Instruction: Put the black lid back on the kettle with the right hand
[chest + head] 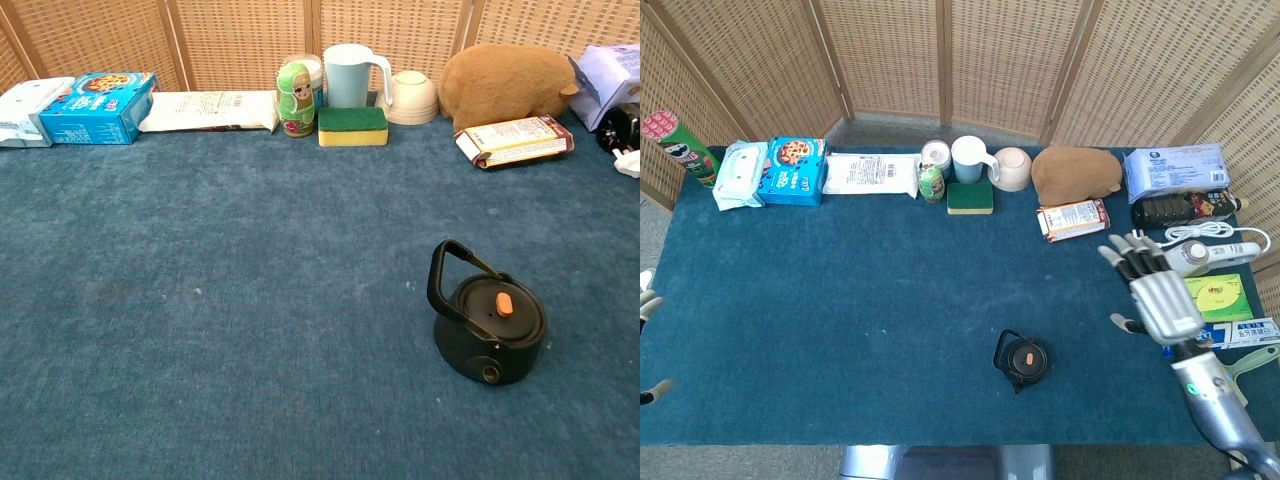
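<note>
While the black kettle (490, 327) stands upright on the blue table cover (220, 300) in the near right part of the chest view, its black lid (497, 310) sits seated on top, the orange knob (505, 303) showing at the centre and the handle (453, 270) raised toward the left. Nothing touches the kettle.

Seen from the head view, the right hand (1157, 295) hovers well apart from the kettle (1021, 360), over the right edge of the table; its fingers (1129, 260) are spread and extended, holding nothing. It lies just beside the green box (1210, 297) and the toothpaste carton (1220, 336). A lint roller (1223, 378) lies nearer the front right corner. The chest view does not show this hand.

At the far left edge of the head view, only pale fingertips of the left hand (648, 345) show; whether they are parted or curled cannot be told.

Further back on the right lie a white appliance with its cord and plug (1200, 252), a dark bottle (1180, 209) and a pale blue pack (1175, 167). A red-and-white packet (514, 138) lies in front of the brown plush (507, 83).

Along the far edge, from right to left, stand a cream bowl (411, 95), a light blue jug (350, 73), a green-and-yellow sponge (352, 126), a small green doll (295, 98) with a tin (935, 154) behind it, a white flat pack (208, 110), a blue biscuit box (96, 106) and a wipes pack (25, 108). A tall crisp tube (680, 148) leans at the far left corner. Woven screens (950, 60) close the background.
</note>
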Controlling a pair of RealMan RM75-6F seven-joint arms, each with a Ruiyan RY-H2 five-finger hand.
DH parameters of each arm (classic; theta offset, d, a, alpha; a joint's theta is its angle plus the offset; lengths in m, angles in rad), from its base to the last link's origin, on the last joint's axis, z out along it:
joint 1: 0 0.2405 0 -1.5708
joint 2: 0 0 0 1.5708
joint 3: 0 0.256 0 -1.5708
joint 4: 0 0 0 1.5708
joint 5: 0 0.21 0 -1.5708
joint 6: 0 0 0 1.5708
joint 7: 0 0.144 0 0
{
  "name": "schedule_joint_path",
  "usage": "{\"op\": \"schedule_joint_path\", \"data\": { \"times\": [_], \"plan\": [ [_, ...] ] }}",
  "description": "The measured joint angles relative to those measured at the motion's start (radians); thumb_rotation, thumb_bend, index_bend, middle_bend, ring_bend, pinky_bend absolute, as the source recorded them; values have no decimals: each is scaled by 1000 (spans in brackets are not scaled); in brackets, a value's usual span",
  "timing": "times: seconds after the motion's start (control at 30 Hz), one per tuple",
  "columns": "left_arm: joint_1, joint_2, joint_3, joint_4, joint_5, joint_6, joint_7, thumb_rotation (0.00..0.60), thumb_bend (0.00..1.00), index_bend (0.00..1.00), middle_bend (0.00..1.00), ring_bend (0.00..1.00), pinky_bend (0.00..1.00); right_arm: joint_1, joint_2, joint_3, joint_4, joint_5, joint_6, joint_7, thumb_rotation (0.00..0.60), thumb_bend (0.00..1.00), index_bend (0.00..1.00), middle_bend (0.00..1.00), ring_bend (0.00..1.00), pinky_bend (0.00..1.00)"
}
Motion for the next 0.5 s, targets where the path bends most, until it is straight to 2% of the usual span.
{"op": "schedule_joint_path", "data": {
  "times": [0.23, 0.5],
  "plan": [
    [15, -9, 4, 1, 16, 29, 21, 600, 57, 0, 0, 0, 42, -159, -27, -16, 67, -49, 207, 14, 600, 0, 120, 49, 38, 0],
    [30, -30, 4, 11, 27, 58, 65, 600, 57, 0, 0, 0, 42, -258, -57, -29, 87, -46, 274, -19, 600, 0, 120, 46, 37, 0]
  ]
}}
